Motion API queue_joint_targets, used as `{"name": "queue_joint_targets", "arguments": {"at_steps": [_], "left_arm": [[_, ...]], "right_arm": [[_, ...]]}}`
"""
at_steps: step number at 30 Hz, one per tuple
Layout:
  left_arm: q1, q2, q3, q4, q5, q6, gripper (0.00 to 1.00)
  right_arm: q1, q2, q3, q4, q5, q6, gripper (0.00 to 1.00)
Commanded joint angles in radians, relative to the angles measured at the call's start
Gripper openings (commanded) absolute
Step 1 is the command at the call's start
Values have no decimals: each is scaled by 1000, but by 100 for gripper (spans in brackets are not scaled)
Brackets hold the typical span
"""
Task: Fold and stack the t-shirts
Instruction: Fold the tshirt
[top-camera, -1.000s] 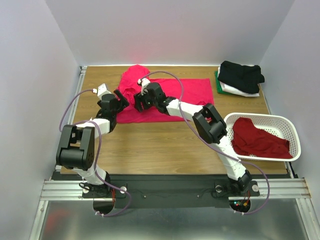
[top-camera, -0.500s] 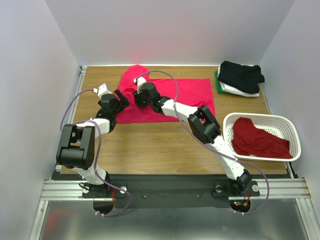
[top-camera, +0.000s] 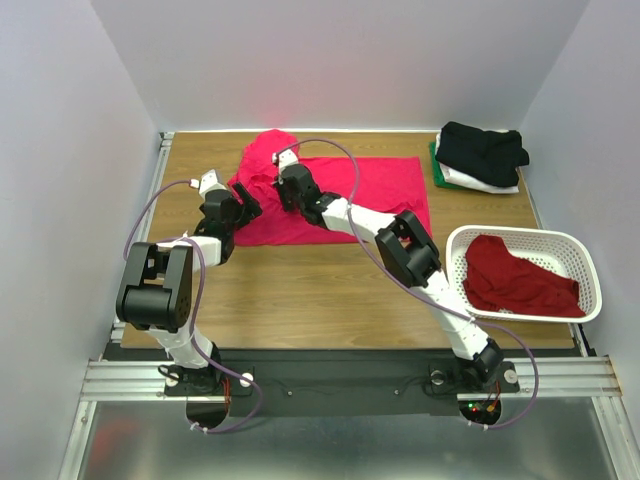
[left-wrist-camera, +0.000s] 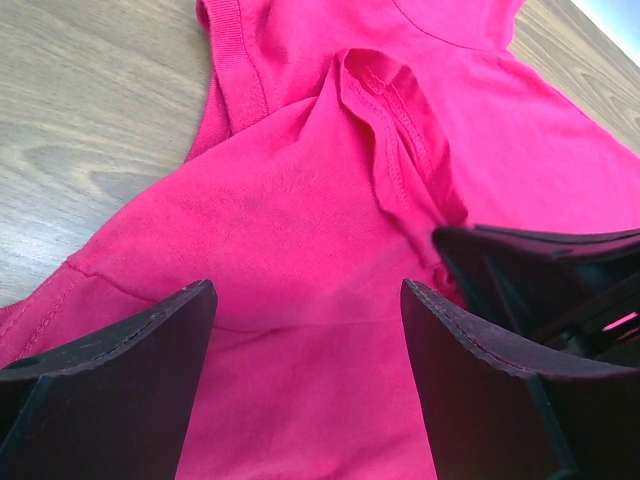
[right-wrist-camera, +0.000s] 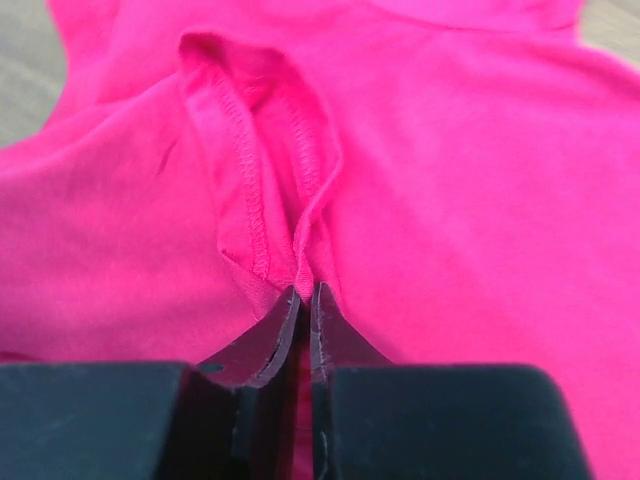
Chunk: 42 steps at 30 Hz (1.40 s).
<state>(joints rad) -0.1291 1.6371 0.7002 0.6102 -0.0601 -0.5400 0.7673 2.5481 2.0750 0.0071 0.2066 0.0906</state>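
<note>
A bright pink-red t-shirt (top-camera: 385, 185) lies spread on the back of the table, bunched at its left end. My right gripper (top-camera: 284, 186) is low over that bunched part. In the right wrist view it (right-wrist-camera: 305, 292) is shut on a raised fold of the pink shirt (right-wrist-camera: 480, 180) beside a stitched sleeve hem. My left gripper (top-camera: 246, 203) is just left of it. Its jaws (left-wrist-camera: 308, 295) stand wide open above the pink cloth (left-wrist-camera: 290, 190), holding nothing. The right gripper's black body (left-wrist-camera: 545, 275) shows close on their right.
A stack of folded shirts sits at the back right: black (top-camera: 482, 150) on top, white (top-camera: 485, 184) under it, green (top-camera: 436, 163) at the bottom. A white perforated basket (top-camera: 592, 272) at the right holds a darker red shirt (top-camera: 515, 282). Bare wood lies in front.
The right gripper slid back onto the bunched end of the pink shirt and closed on a fold. The left gripper edged slightly back and stayed open.
</note>
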Motion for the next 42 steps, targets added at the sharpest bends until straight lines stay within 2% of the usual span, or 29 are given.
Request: {"name": "queue_joint_targets", "arguments": {"at_steps": [1, 3, 4, 5, 6, 8, 11, 14, 18, 25, 31, 35, 42], "left_arm": [[3, -5, 19, 39, 13, 5, 86], [3, 1, 27, 33, 20, 5, 86], [3, 3, 28, 30, 20, 5, 86], [3, 3, 28, 28, 22, 3, 86], [3, 3, 28, 28, 23, 6, 86], [3, 4, 28, 26, 22, 5, 86], [3, 3, 28, 26, 23, 5, 86], [3, 4, 30, 26, 22, 5, 86], [3, 3, 30, 25, 19, 6, 86], [3, -8, 16, 33, 5, -3, 86], [3, -2, 19, 33, 11, -9, 87], [11, -2, 18, 25, 8, -18, 87], [25, 3, 16, 23, 37, -29, 87]], "right_arm": [[-34, -20, 57, 19, 80, 49, 15], [-54, -15, 68, 18, 80, 72, 23], [-60, -11, 72, 16, 82, 78, 39], [-71, -8, 80, 14, 91, 92, 48], [-75, -5, 82, 13, 97, 98, 63], [-92, -6, 83, 13, 120, 119, 74], [-105, -25, 59, 13, 131, 127, 84], [-102, -51, 28, 13, 70, 91, 87], [-73, -81, -15, 27, -111, 17, 87], [-22, -78, -44, 67, -156, -71, 87], [-14, -117, -98, 93, -138, -72, 88], [-14, -160, -156, 97, 29, -58, 89], [-54, -226, -237, 100, 146, -45, 93]]}}
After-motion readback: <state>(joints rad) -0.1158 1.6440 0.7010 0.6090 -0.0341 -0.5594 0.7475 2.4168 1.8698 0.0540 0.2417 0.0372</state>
